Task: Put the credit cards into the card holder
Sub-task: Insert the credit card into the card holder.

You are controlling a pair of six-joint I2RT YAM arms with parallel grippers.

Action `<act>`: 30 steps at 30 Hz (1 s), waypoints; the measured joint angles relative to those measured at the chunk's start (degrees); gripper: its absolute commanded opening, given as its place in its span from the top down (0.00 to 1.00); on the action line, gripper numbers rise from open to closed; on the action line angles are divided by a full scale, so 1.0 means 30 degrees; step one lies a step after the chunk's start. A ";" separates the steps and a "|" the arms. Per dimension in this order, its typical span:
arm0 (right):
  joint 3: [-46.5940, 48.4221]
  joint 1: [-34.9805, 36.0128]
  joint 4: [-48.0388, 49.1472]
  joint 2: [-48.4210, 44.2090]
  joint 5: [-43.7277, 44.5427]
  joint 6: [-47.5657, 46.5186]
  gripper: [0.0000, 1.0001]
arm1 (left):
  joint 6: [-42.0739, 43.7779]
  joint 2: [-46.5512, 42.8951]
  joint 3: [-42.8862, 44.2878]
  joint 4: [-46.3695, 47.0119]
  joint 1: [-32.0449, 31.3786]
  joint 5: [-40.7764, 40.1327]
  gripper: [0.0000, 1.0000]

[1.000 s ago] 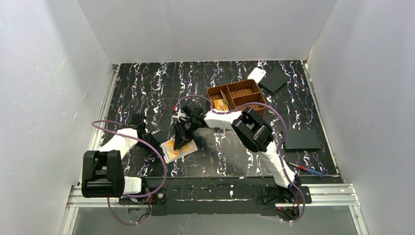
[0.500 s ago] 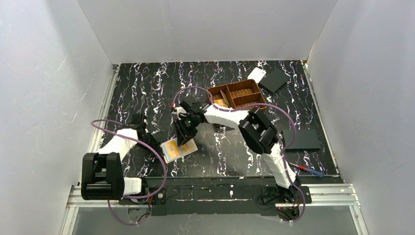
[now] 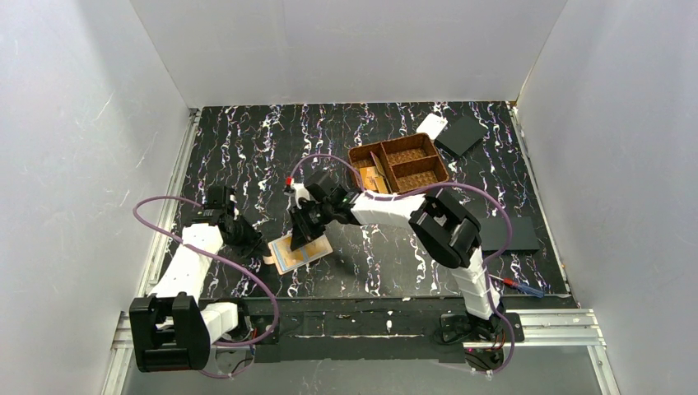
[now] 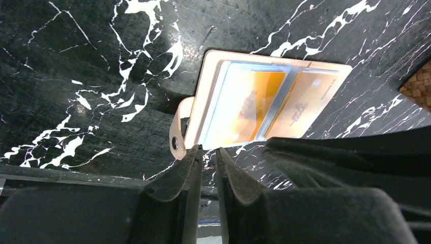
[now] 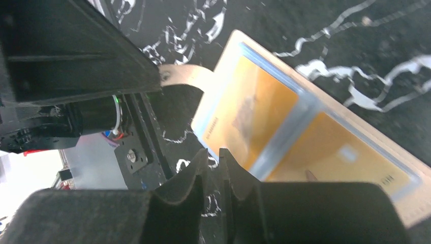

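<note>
**Card holder and credit cards during loading.** The card holder (image 4: pixel 203 86) lies opened flat on the desk (image 3: pixel 247 148), near its front edge and between the two arms. Its closing strap (image 4: pixel 179 124) sticks out on the side facing the left arm. Two orange credit cards (image 4: pixel 246 107) sit under the clear pockets, one on each inner face. What look like loose cards (image 3: pixel 372 176) remain in the left compartment of the woven basket (image 3: pixel 439 178), well apart towards the back.

The left end effector (image 4: pixel 207 155) hovers just beside the strap. Its jaws stand a narrow slit apart with nothing between them. The right end effector (image 5: pixel 213 157) reaches over the holder from its back edge, also barely parted, and no card can be seen in it.

*Handling.* The cards are probably light, stiff and slick. Lying flat, they would be hard to lift, so a pinch on a raised short edge is the likely best grip. The holder appears soft and light, and it may slide or fold while a card is pushed in. Pressing on the strap or an outer edge should steady it.
</note>
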 measured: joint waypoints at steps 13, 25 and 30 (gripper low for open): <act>0.0015 0.1297 0.2317 0.0437 0.1843 0.0393 0.93 | 0.0080 0.0015 -0.0007 -0.0095 0.0554 0.0954 0.85; 0.0474 0.1231 0.1515 0.0903 0.3279 -0.0284 0.96 | 0.0058 0.0146 -0.0444 0.0444 0.0554 0.1698 0.86; 0.0678 0.1231 0.1158 0.0925 0.4014 -0.0430 0.98 | 0.0066 0.0474 -0.0627 0.0721 0.0554 0.2098 0.85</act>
